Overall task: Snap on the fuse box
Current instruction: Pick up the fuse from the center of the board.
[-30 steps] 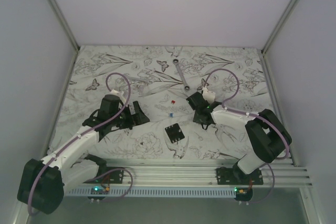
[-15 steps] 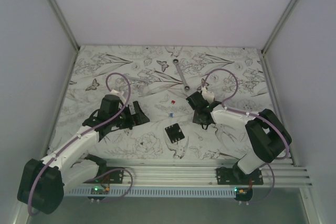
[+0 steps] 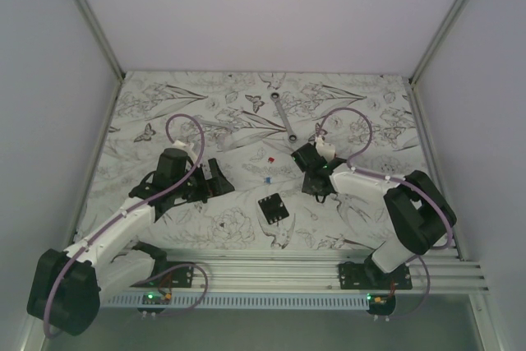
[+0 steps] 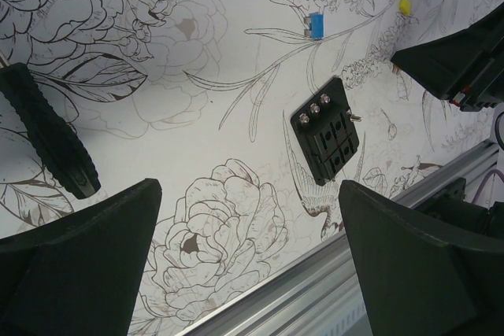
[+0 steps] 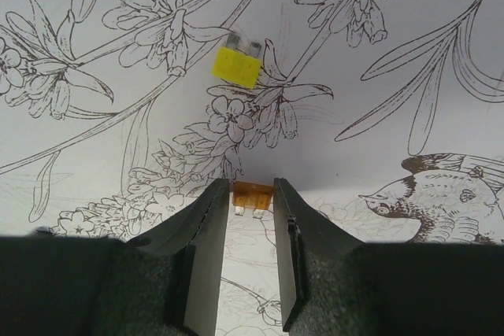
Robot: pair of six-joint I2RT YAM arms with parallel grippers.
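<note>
the fuse box [image 3: 273,208] lies flat on the flower-printed surface [image 3: 370,96] between the two arms, near the front rail. its slotted face and three screw heads point up, probably so parts can be pressed in from above. the right hand [image 5: 252,204] is down low and closing on an orange fuse [image 5: 253,190] at its very fingertips, prongs toward the wrist, a grip that looks meant for carrying it to the box. a yellow fuse [image 5: 239,66] lies loose just beyond and a blue fuse [image 4: 315,23] sits farther from the rail than the box. the left hand [image 4: 248,218] hangs released and empty, facing the box, likely ready to steady it. no brand or writing is readable.
</note>
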